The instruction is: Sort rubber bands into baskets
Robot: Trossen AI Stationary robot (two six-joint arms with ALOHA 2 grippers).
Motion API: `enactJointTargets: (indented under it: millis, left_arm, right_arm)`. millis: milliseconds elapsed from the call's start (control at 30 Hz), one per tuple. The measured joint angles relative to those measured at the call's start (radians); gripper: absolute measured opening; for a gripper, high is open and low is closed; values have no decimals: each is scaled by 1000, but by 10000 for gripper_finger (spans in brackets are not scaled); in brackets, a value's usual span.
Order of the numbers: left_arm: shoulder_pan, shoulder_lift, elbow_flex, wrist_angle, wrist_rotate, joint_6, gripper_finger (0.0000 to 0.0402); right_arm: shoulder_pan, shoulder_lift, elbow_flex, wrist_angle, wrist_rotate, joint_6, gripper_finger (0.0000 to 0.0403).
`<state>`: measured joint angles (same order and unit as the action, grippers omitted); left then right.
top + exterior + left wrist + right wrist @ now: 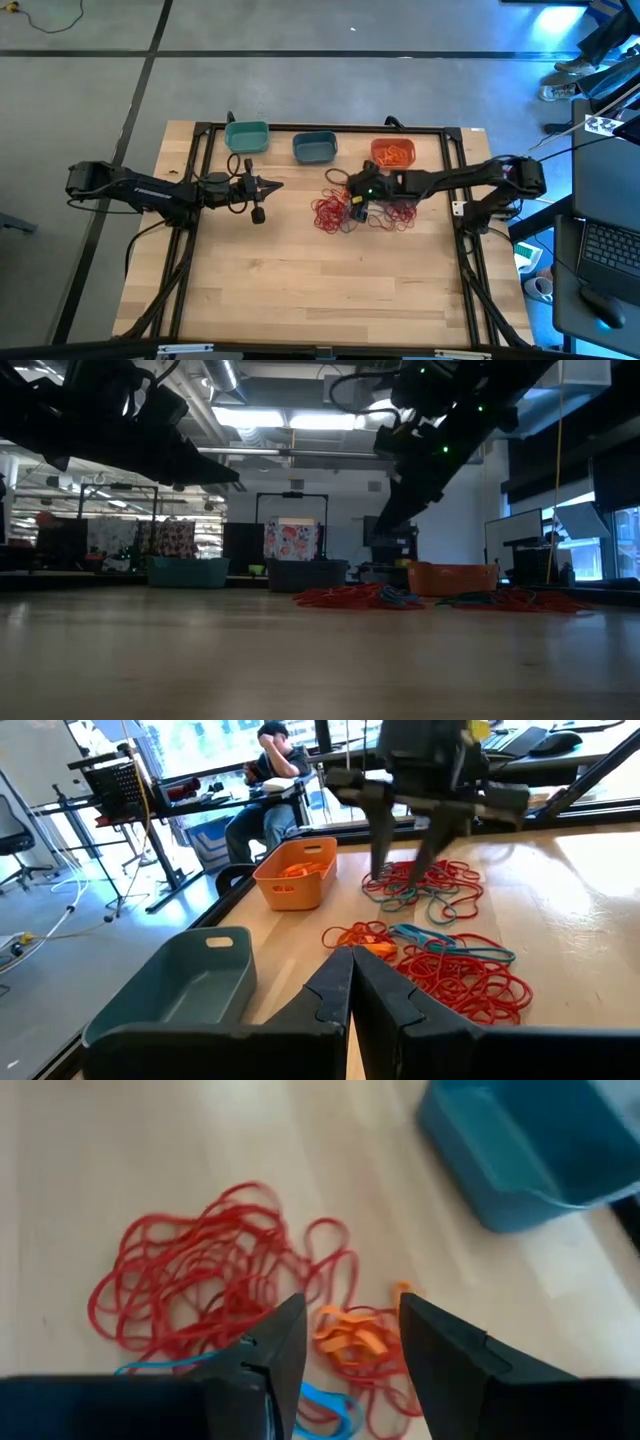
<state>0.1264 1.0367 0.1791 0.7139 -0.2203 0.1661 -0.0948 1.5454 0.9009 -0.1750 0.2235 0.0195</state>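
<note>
Hovering with fingers parted and empty over the rubber bands (365, 211) at mid-table: right gripper (345, 1350). Waiting pinched shut, holding nothing, well to the side: left gripper (274, 185). Lined along the far edge: baskets (315, 147).

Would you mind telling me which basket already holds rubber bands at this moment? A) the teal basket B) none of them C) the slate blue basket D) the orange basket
D: the high view shows orange bands inside the orange basket, while the teal basket and the slate blue basket look empty; the other rubber bands lie loose on the table.
</note>
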Motion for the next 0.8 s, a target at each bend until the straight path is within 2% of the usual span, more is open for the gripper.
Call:
enactJointTargets:
  millis: [233,600,700,800]
  left_arm:
    - [0,0,0,0,0,0,5]
    - [0,0,0,0,0,-2,5]
    - [0,0,0,0,0,-2,5]
    - [0,0,0,0,0,-2,5]
  right_arm:
    - [25,106,0,43,-1,-25,160]
    - [23,193,-1,93,3,-54,160]
    - [15,214,-1,114,37,-56,158]
    - [6,225,-1,123,75,-56,139]
